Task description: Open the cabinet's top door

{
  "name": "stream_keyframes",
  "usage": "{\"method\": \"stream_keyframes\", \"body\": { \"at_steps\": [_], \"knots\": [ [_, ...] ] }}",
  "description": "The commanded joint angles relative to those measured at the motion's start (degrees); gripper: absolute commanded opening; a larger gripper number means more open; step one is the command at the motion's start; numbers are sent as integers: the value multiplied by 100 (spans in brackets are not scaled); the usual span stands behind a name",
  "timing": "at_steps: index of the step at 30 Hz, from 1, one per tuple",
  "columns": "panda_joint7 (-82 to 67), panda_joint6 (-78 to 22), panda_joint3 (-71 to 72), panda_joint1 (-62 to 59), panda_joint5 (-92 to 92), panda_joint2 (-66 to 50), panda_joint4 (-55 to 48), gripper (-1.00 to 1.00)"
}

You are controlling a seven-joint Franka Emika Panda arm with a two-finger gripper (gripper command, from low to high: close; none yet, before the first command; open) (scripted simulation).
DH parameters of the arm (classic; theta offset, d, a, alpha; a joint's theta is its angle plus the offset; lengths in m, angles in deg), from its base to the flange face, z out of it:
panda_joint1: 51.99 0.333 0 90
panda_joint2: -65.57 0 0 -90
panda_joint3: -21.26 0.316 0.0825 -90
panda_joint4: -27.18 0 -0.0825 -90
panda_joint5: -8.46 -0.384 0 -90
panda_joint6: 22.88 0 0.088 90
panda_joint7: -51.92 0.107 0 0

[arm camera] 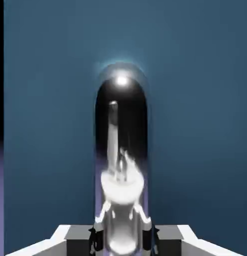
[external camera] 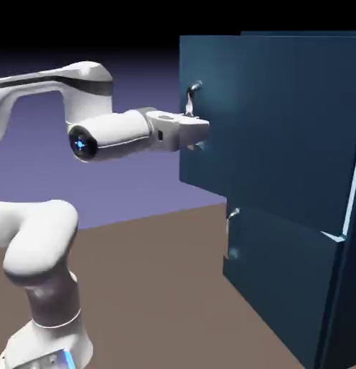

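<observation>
The dark blue cabinet (external camera: 352, 303) stands at the exterior view's right. Its top door (external camera: 274, 122) is swung out a little, its handle edge nearer the arm than the lower door (external camera: 274, 288). My gripper (external camera: 200, 134) reaches level onto the lower part of the top door's vertical silver handle (external camera: 192, 97). In the hand view the shiny handle (arm camera: 120, 150) runs up the middle against the blue top door (arm camera: 195, 125). My gripper (arm camera: 121, 242) is shut on the handle, a dark finger pad (arm camera: 97, 239) pressed to each side.
The lower door's small silver handle (external camera: 230, 230) sits below and to the right of my hand. The brown floor (external camera: 159, 288) spreads between the robot base and the cabinet. A pale strip (external camera: 352, 194) shows along the top door's hinge side.
</observation>
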Motion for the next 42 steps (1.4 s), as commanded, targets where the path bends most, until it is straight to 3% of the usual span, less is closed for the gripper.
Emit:
{"method": "stream_keyframes", "body": {
  "at_steps": [1,10,19,27,42],
  "knots": [
    [56,-147,-207,5,244,84,51,-100],
    [309,-1608,-2077,-159,2214,389,127,-100],
    [211,-3194,-3946,-71,3915,-96,-500,-100],
    [26,-4755,-5607,815,5196,-922,-1776,-100],
    [129,-7256,-8037,3822,6463,-1624,-4863,-100]
  ]
}}
